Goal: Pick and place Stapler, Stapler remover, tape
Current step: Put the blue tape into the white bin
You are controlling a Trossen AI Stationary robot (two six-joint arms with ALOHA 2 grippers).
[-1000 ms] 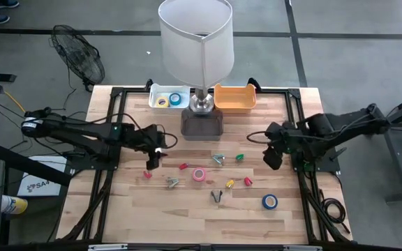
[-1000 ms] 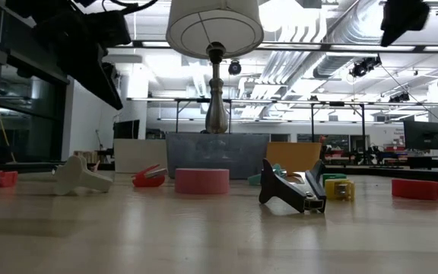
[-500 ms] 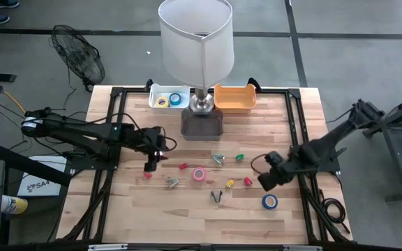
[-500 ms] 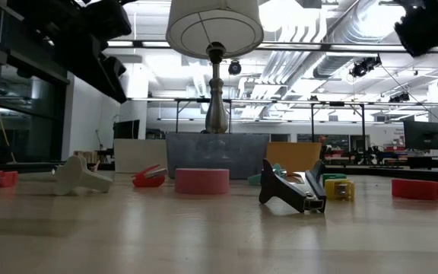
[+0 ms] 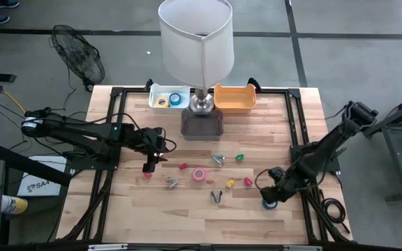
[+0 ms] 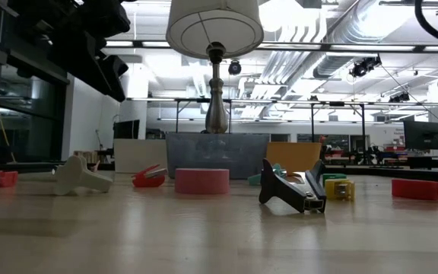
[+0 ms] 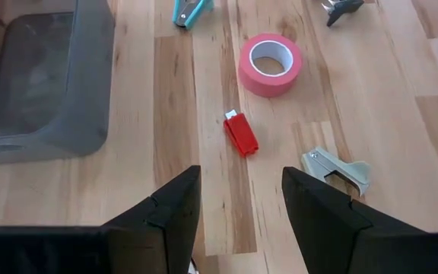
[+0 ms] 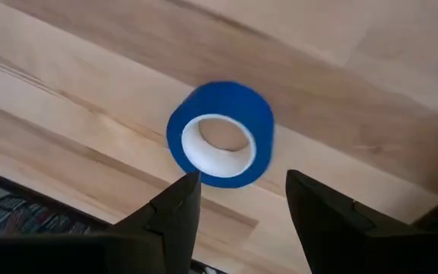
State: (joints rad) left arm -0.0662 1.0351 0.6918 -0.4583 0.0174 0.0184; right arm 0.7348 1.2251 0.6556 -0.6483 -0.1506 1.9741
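Observation:
A blue tape roll [image 8: 220, 133] lies flat near the table's near right part [image 5: 269, 203]. My right gripper [image 8: 238, 205] hovers open just above it [image 5: 272, 191], fingers pointing down, touching nothing. My left gripper [image 7: 234, 205] is open over the table's left middle [image 5: 152, 162], above a small red block [image 7: 241, 135]. Ahead of it lie a pink tape roll [image 7: 271, 64] [image 5: 199, 174] and a grey staple remover [image 7: 337, 165] [image 5: 172, 183]. A dark staple remover stands near the table's centre. A teal staple remover [image 5: 218, 160] lies farther back.
A lamp with a grey bin [image 5: 202, 124] at its base stands at the far middle. A white tray [image 5: 155, 93] with yellow and blue rolls and an orange bin [image 5: 234, 97] sit at the far edge. Small red, green and yellow blocks are scattered around the pink roll.
My right arm has swung from the table's right middle toward the near edge and come down over the blue tape roll. My left gripper has stayed almost where it was.

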